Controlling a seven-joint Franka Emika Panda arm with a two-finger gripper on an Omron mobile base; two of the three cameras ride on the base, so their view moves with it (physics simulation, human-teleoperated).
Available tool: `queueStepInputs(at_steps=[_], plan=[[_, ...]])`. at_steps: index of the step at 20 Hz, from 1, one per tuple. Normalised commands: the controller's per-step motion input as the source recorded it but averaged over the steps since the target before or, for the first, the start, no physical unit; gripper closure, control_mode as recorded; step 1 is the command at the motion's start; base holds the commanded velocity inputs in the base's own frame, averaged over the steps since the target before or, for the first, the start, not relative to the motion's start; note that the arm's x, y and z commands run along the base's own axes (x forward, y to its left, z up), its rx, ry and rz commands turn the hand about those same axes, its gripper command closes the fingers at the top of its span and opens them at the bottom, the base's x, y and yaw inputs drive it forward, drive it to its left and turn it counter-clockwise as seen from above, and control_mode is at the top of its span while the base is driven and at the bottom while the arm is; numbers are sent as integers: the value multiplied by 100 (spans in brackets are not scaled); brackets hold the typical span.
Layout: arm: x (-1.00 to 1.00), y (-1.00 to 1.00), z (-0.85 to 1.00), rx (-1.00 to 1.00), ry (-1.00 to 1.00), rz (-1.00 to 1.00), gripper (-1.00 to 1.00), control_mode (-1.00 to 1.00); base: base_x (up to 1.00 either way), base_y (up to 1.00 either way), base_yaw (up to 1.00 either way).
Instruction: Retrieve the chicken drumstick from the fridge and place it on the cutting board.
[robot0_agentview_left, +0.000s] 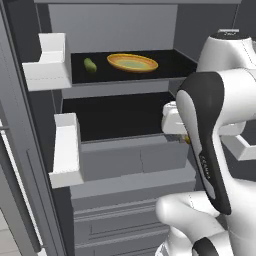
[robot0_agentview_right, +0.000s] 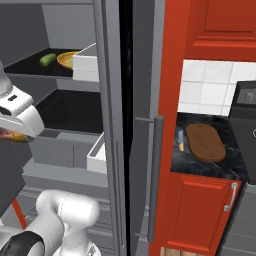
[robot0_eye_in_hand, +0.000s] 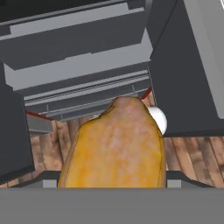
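Holding the lumpy golden-orange chicken drumstick (robot0_eye_in_hand: 116, 146) clamped between its fingers, the white arm's gripper (robot0_agentview_right: 17, 136) hangs just outside the tall grey open fridge (robot0_agentview_left: 125, 165). Carrying it to the brown oval wooden cutting board (robot0_agentview_right: 204, 142) remains.

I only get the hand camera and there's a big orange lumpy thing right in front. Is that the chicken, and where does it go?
Observer: Yes, that's the chicken drumstick. In the right base view the gripper holds it just outside the open fridge.
Operator: Where's the board it goes on?
Observer: The cutting board lies on the dark counter to the right of the fridge, bare on top.
Operator: Is anything still in the fridge?
Observer: A yellow plate and a small green vegetable sit on the upper shelf.
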Motion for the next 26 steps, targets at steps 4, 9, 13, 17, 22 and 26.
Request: queueStepInputs(at_steps=[4, 9, 13, 17, 22, 26], plan=[[-5, -5, -19, 0, 0, 0, 100, -100, 0, 0, 0], [-1, 0, -24, 0, 0, 0, 100, -100, 0, 0, 0], [0, 0, 0, 0, 0, 0, 100, -100, 0, 0, 0], [0, 0, 0, 0, 0, 0, 100, -100, 0, 0, 0], [0, 0, 0, 0, 0, 0, 100, 100, -26, 5, -10], [0, 0, 0, 0, 0, 0, 100, 100, -51, 0, -16]])
